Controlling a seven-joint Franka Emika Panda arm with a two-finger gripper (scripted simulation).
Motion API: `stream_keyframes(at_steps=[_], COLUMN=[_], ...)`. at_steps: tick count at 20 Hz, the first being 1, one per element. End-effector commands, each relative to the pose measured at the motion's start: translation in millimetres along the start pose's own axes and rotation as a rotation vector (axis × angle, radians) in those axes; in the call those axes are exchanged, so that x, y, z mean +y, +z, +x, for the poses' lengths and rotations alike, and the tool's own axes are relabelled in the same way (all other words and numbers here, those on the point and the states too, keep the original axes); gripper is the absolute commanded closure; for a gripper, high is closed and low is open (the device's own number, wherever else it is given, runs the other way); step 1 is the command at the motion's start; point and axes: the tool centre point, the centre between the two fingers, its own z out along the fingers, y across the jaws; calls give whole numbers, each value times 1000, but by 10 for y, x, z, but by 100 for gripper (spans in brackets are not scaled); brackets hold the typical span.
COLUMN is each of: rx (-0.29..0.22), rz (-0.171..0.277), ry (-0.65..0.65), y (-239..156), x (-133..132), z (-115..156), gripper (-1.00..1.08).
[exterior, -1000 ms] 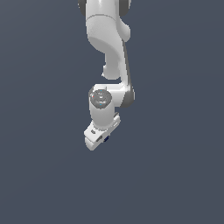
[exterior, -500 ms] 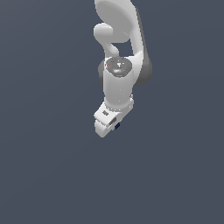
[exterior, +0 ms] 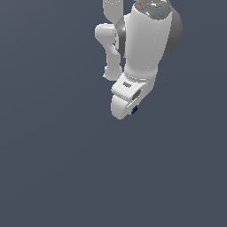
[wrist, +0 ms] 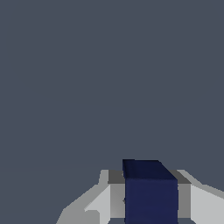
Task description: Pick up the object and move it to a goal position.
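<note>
The white gripper (exterior: 129, 107) is pinching the navy cube (wrist: 150, 192) between its fingers (wrist: 202, 205), pressing against the cube's two sides and holding it in the air against the plain grey background, below the arm (exterior: 144, 48).

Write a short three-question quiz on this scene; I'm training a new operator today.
1. True or false: the dark blue cube lies loose on the floor, away from the gripper.
2. In the wrist view, what flanks the cube? A) red blocks B) the grey-white jaws C) nothing
3. Fill in: in the exterior view, the cube shows only as a small dark patch at the gripper's ____ end.

Key: 1 false, it sits between the jaws; 2 B; 3 lower.
</note>
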Motion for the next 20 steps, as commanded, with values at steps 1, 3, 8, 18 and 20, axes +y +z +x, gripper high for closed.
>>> stream_keyframes(at_steps=[1, 3, 8, 18, 20], rx=[-1, 0, 0, 0, 0], rz=[1, 1, 1, 2, 2], ry=[1, 1, 1, 2, 2], y=[-238, -399, -691, -852, -841], x=[-103, -165, -273, -323, -317], z=[71, 122, 224, 290, 288], gripper=[108, 108, 108, 108, 108])
